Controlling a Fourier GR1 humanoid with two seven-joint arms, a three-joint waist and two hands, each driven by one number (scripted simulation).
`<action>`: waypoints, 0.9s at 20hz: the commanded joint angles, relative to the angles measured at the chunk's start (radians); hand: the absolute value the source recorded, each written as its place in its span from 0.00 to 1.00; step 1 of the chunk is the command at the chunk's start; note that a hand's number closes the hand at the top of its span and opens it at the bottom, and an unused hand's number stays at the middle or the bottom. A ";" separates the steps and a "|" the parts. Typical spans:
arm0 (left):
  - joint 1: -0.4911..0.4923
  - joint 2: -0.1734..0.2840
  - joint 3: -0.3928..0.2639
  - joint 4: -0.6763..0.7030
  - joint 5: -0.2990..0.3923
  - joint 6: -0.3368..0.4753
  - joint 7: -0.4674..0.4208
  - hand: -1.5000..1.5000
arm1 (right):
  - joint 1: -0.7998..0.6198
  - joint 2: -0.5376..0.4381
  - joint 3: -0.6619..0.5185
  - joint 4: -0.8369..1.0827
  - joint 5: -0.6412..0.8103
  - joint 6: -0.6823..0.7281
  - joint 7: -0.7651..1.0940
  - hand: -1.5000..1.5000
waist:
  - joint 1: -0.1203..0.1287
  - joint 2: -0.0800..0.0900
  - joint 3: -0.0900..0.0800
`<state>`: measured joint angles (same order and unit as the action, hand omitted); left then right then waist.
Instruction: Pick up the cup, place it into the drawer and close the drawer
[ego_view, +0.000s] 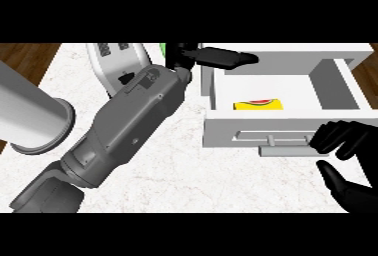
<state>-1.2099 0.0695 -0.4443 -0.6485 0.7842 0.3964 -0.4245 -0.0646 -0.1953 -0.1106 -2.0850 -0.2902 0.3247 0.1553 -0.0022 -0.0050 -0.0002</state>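
Drawer (284, 131) stands pulled open from a white cabinet (295, 50) on the marble counter (184, 175). Inside, a small yellow packet (258, 104) lies on the drawer floor near the front wall. Left forearm crosses the counter diagonally; left hand (221, 56) sits at the drawer's back left corner, fingers stretched flat toward the right. A sliver of green, apparently the cup (163, 49), shows just beside that hand's wrist; whether the hand grips it, cannot tell. Right hand (345, 142) sits by the drawer's front right corner near the handle (272, 137), fingers curled, thumb apart, holding nothing visible.
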 joint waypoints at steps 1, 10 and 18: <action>0.108 0.062 0.022 -0.124 0.008 0.028 0.013 0.00 | 0.015 -0.095 -0.033 -0.029 0.021 0.061 0.028 1.00 | 0.026 -0.008 -0.001; 0.446 0.276 0.031 -0.518 0.013 0.037 0.119 0.00 | 0.020 -0.085 0.073 0.008 0.249 0.056 0.016 1.00 | 0.041 -0.005 0.000; 0.750 0.383 0.088 -0.758 0.032 -0.066 0.084 0.00 | 0.021 -0.084 0.173 0.136 0.511 0.035 -0.120 1.00 | 0.027 0.003 0.000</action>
<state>-0.5862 0.4121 -0.3735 -1.3217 0.8131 0.3815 -0.3122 -0.0413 -0.2575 0.0188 -2.0069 0.0942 0.3558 0.1089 0.0274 -0.0054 -0.0001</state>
